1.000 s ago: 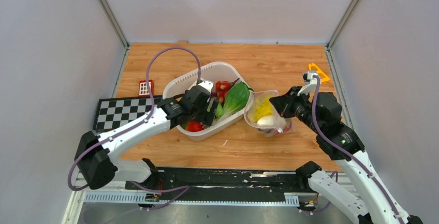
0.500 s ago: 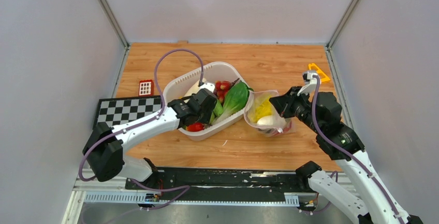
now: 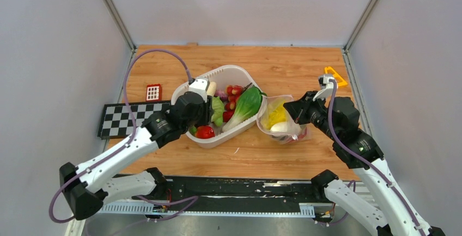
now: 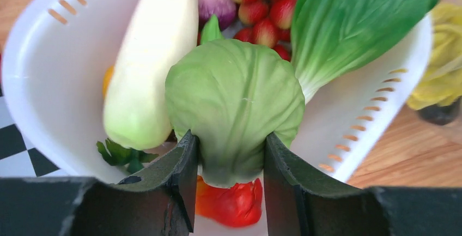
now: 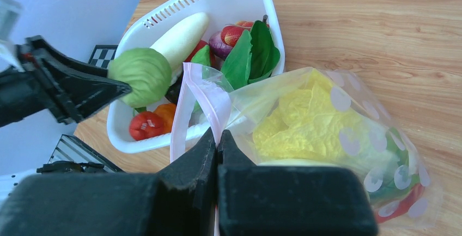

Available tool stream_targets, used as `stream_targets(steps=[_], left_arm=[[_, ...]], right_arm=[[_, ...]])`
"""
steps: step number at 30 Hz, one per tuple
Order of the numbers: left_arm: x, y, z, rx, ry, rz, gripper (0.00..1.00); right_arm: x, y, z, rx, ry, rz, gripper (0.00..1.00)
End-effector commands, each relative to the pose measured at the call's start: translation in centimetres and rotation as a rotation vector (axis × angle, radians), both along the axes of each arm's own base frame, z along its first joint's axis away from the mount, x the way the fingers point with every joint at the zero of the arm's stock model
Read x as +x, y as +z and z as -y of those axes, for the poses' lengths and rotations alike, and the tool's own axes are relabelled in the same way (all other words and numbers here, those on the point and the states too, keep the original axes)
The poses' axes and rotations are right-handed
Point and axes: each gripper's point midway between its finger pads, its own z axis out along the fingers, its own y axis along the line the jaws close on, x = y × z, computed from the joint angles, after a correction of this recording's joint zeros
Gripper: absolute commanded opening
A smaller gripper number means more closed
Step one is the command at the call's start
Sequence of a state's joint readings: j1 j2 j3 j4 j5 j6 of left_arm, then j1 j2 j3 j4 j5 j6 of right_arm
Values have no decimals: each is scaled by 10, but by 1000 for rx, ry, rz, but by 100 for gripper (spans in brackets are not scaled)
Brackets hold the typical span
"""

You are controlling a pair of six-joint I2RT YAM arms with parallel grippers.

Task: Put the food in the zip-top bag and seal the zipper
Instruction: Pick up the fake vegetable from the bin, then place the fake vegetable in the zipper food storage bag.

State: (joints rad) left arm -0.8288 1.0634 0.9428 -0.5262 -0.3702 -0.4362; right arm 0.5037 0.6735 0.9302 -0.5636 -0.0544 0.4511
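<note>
Far left on the wooden desk (image 3: pixel 283 61), a checkered mat (image 3: pixel 122 117), with a small red block (image 3: pixel 153 92) just beyond it. Next, the left hand (image 4: pixel 231 138), clamped on a round green cabbage (image 4: pixel 234 89) and held over the white tub (image 3: pixel 231 73). In the tub beside it: a long white radish (image 4: pixel 155 50), a red tomato (image 3: pixel 205 132) below, a cluster of small red pieces (image 4: pixel 261 1), a big green leaf (image 3: pixel 246 104) toward the right wall. Just right of the tub, the spotted clear bag (image 5: pixel 376 138) resting on the desk, mouth open, with yellow cabbage (image 5: pixel 305 119) and a white piece (image 3: pixel 280 127) inside. Right hand (image 5: pixel 217 138) pressed together on the bag's rim at the pink zipper (image 5: pixel 212 100). Farther right, an orange triangle (image 3: pixel 333 76).
</note>
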Motion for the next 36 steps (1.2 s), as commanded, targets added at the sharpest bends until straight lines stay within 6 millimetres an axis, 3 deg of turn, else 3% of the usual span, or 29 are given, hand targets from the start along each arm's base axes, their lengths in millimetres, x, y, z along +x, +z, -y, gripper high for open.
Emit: stream_targets(steps=[1, 5, 12, 15, 19, 25, 31, 36], left_arm=[[1, 37, -2, -98, 4, 106, 35], [-5, 54, 5, -183, -33, 138, 34], [-47, 133, 74, -601, -407, 213, 34], [-64, 162, 94, -743, -539, 238, 34], [-77, 175, 114, -803, -649, 236, 34], [-90, 168, 150, -832, -752, 215, 35], [-90, 131, 181, -780, -760, 192, 36], [-78, 97, 190, -651, -681, 185, 36]], right_arm=[[2, 15, -4, 31, 12, 54, 0], [3, 15, -6, 38, 20, 52, 0], [4, 15, -8, 40, 26, 50, 0], [4, 15, -9, 41, 29, 49, 0], [4, 15, -10, 43, 31, 46, 0], [3, 17, -11, 51, 39, 49, 0], [1, 22, -10, 57, 38, 58, 0], [-3, 31, -6, 69, 29, 83, 0]])
